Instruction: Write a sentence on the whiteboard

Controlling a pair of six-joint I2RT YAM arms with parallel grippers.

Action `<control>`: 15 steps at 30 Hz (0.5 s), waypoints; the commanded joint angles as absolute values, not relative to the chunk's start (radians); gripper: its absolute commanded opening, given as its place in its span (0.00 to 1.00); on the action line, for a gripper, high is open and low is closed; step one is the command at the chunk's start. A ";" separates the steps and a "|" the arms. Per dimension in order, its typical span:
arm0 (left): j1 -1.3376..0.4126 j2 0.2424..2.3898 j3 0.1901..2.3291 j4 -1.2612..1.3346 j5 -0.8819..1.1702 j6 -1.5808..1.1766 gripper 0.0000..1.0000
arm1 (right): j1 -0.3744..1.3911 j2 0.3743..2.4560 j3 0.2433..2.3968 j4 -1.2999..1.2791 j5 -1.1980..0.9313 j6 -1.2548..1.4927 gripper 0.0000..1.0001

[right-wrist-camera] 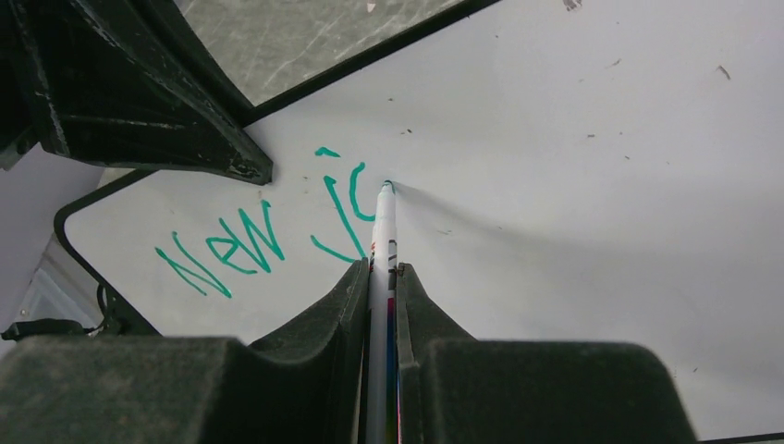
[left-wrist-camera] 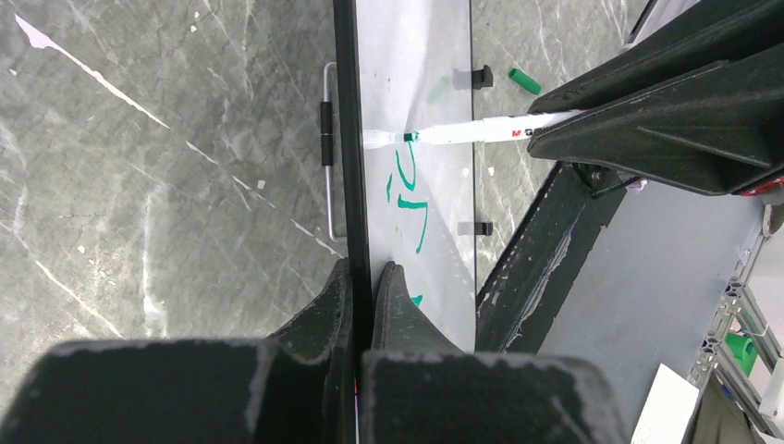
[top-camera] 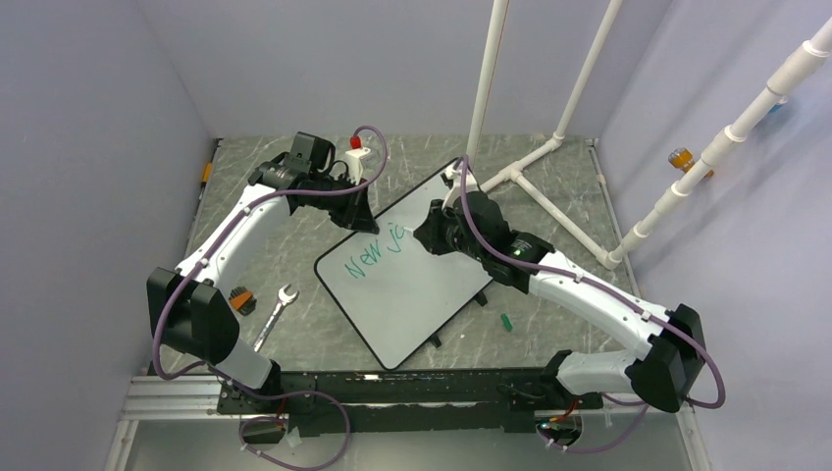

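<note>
The right gripper (right-wrist-camera: 381,277) sits closest in its wrist view, jaws closed tight on a thin white marker (right-wrist-camera: 384,227) whose green tip touches the board (right-wrist-camera: 601,231). The sentence (right-wrist-camera: 259,242) so far reads "New j" plus a half-made letter, so most of it is unwritten. The board sits tilted up and askew over the table (top-camera: 324,343), between the arms. The left gripper (left-wrist-camera: 362,277) is shut on its black rim, at the upper left edge in the top view. I judge the board light, stiff and slick, apt to slide under pen strokes, so the rim is the place to hold it. The marker could twist in its grip.
</note>
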State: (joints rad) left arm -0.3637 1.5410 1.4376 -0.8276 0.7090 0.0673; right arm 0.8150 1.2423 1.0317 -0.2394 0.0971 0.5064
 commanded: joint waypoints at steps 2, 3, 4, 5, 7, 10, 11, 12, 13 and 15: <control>-0.397 1.520 1.429 -0.790 0.654 0.201 0.00 | 0.814 1.287 1.086 -0.226 0.099 0.479 0.00; -0.397 1.521 1.429 -0.790 0.655 0.202 0.00 | 0.815 1.290 1.089 -0.219 0.091 0.480 0.00; -0.398 1.522 1.428 -0.790 0.655 0.201 0.00 | 0.815 1.294 1.091 -0.215 0.084 0.480 0.00; -0.397 1.522 1.428 -0.790 0.654 0.201 0.00 | 0.815 1.297 1.091 -0.210 0.075 0.481 0.00; -0.397 1.522 1.429 -0.791 0.655 0.201 0.00 | 0.815 1.300 1.090 -0.201 0.063 0.483 0.00; -0.397 1.522 1.428 -0.792 0.654 0.201 0.00 | 0.816 1.300 1.084 -0.191 0.052 0.488 0.00; -0.397 1.522 1.428 -0.791 0.653 0.201 0.00 | 0.816 1.298 1.079 -0.187 0.048 0.488 0.00; -0.397 1.521 1.428 -0.791 0.653 0.203 0.00 | 0.816 1.294 1.073 -0.181 0.043 0.488 0.00; -0.397 1.520 1.429 -0.792 0.654 0.203 0.00 | 0.815 1.290 1.068 -0.176 0.040 0.488 0.00; -0.397 1.520 1.429 -0.792 0.654 0.202 0.00 | 0.815 1.283 1.061 -0.168 0.034 0.489 0.00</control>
